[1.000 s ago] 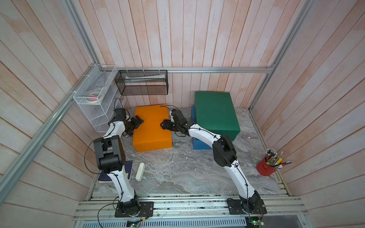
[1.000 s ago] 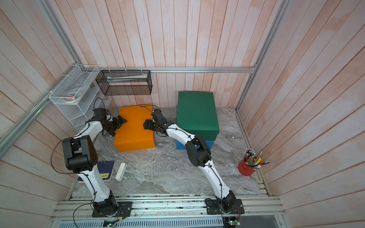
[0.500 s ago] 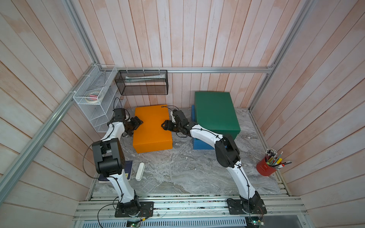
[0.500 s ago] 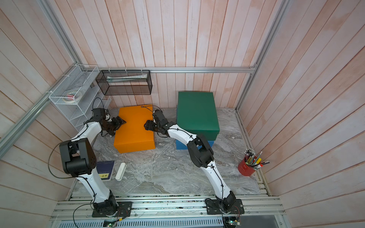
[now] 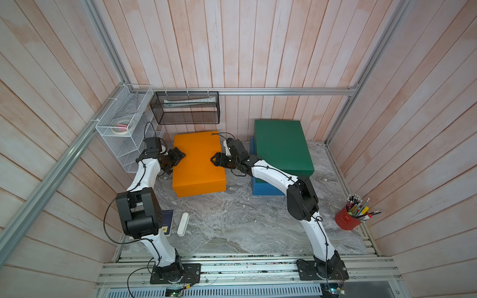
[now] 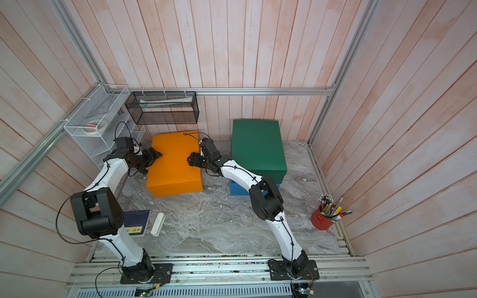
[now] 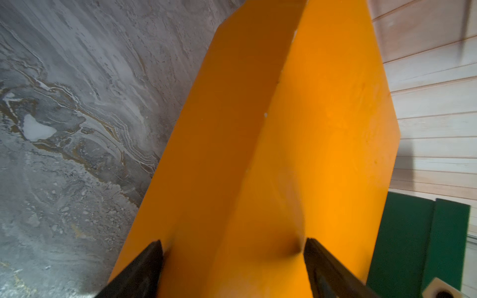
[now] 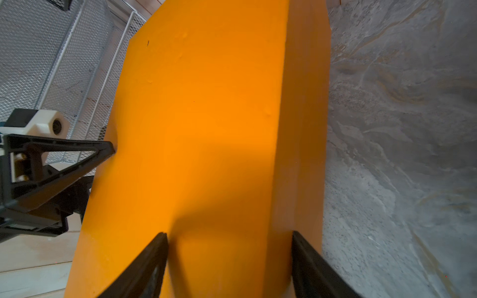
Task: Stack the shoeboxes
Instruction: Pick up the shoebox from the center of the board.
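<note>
Slippage is looking like the chief danger here. The orange shoebox (image 5: 197,162) is raised a little off the bench (image 5: 232,224). It is just beside the pile where the green shoebox (image 5: 281,147) is sitting on the blue shoebox (image 5: 263,189).

The left hand (image 5: 178,157) and the right hand (image 5: 215,161) are biting it from opposite long sides. Each is closed on the box's upper edge, with one finger on the top and the other on the side wall. In the left wrist view the finger (image 7: 325,268) on top is pressing a dent into the card, and the right wrist view is showing the same pinch from across the box.

Both grips are shallow and, as I judge it, may be holding little more than the lid. If so, the lid could be pulling free on the way up while the body stays behind or drops. Squeezing harder would be crushing the card instead.

Uneven lifting by the two arms would be tilting the box and twisting it out of one pinch. The box is also needing to clear the green top, and a low carry could be shoving that shoebox off the blue one. The black mesh basket (image 5: 185,108) is hanging on the wall above the box's far end and may be getting struck on the way up.
</note>
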Available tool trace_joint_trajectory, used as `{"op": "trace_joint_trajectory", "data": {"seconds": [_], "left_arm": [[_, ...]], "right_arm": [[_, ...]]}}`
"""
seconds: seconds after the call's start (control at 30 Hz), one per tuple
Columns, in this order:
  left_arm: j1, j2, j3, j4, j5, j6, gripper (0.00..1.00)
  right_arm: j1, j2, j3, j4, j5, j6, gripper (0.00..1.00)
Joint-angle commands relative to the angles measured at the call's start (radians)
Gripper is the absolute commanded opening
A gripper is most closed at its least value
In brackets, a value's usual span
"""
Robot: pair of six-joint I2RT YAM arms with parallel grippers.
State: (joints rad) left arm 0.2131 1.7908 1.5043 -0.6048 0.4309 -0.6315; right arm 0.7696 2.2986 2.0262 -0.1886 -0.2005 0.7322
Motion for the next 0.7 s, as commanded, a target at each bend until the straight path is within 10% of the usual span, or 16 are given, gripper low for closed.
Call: {"op": "trace_joint_trajectory", "data": {"seconds": [0.0,0.67], "left_arm": [[-0.05,-0.079,0.062,-0.021,0.132,-0.037,0.89],[-0.057,-0.276,0.02,-0.087,0.127,-0.069,0.9]], "right_arm": [[0.059,-0.064,0.035,0.003,-0.073,-0.038,0.74],[0.129,-0.244,-0.102,0.007,-0.039,-0.049,0.74]]}}
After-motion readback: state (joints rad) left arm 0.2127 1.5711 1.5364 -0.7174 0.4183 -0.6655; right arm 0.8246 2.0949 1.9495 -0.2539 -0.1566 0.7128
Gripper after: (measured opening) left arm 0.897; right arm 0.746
